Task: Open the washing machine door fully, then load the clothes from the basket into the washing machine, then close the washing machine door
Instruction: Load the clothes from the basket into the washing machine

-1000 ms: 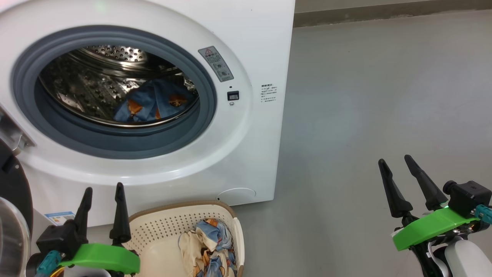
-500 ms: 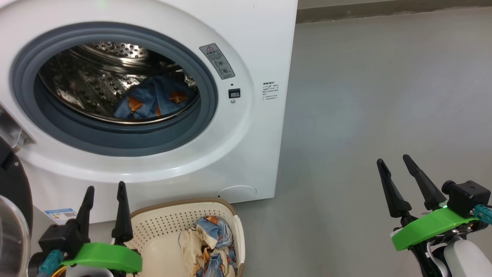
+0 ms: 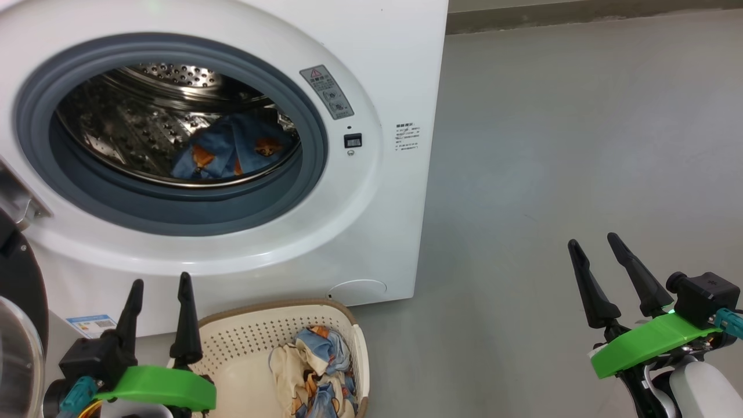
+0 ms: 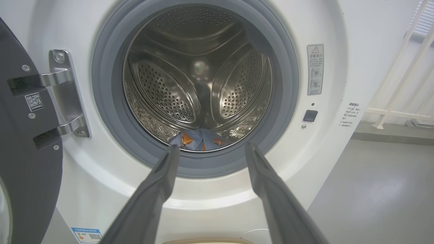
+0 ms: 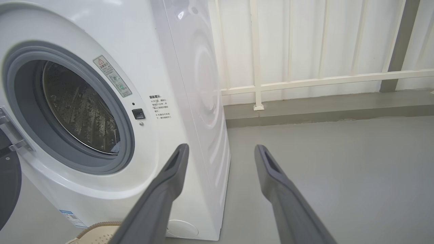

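Note:
The white washing machine (image 3: 377, 58) stands open, its dark round door (image 3: 20, 290) swung out at the far left, hinge side also in the left wrist view (image 4: 27, 135). One blue garment with orange figures (image 3: 232, 152) lies in the steel drum (image 4: 200, 84). More clothes (image 3: 313, 371), cream and blue, sit in the cream perforated basket (image 3: 232, 342) on the floor before the machine. My left gripper (image 3: 161, 281) hovers open and empty just left of the basket. Well to the right over bare floor, my right gripper (image 3: 592, 241) is open and empty too.
Grey floor (image 3: 580, 145) spreads to the right of the machine. A white railing (image 5: 322, 81) and a low kerb run along the back. The open door takes up the room at the machine's left.
The head view has shifted slightly, the machine sitting a touch higher in frame. Grippers, basket and clothes hold their places.

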Motion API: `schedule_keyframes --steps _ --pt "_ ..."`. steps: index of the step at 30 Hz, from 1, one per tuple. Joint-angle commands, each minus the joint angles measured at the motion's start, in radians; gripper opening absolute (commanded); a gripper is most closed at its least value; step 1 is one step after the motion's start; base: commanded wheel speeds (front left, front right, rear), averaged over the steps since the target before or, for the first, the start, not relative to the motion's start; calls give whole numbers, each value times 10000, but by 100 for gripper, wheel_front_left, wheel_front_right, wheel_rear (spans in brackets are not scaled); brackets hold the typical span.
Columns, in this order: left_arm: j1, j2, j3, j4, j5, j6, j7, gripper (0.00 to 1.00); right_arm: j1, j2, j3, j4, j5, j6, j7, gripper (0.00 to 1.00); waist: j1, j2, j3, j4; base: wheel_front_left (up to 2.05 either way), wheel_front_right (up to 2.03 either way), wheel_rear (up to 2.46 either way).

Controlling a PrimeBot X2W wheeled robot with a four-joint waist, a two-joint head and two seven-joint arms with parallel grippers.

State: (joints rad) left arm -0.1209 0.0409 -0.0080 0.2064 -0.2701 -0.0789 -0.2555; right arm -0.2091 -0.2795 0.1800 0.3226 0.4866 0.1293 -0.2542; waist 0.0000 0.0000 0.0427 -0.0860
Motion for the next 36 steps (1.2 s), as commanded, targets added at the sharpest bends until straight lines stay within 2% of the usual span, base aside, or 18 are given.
schedule_keyframes --steps 1,22,36 --pt "-103 101 303 -288 -61 59 -63 100 -84 -145 241 -258 39 14 -76 100 0 0 6 1 0 0 0" --pt "-220 94 84 -227 -76 98 -63 100 -211 -161 226 -324 89 14 -76 100 0 0 428 -74 0 0 0" --pt "-1019 94 -323 655 -106 28 -63 100 -578 -175 9 -493 300 14 -76 100 0 0 1739 -192 0 0 0"
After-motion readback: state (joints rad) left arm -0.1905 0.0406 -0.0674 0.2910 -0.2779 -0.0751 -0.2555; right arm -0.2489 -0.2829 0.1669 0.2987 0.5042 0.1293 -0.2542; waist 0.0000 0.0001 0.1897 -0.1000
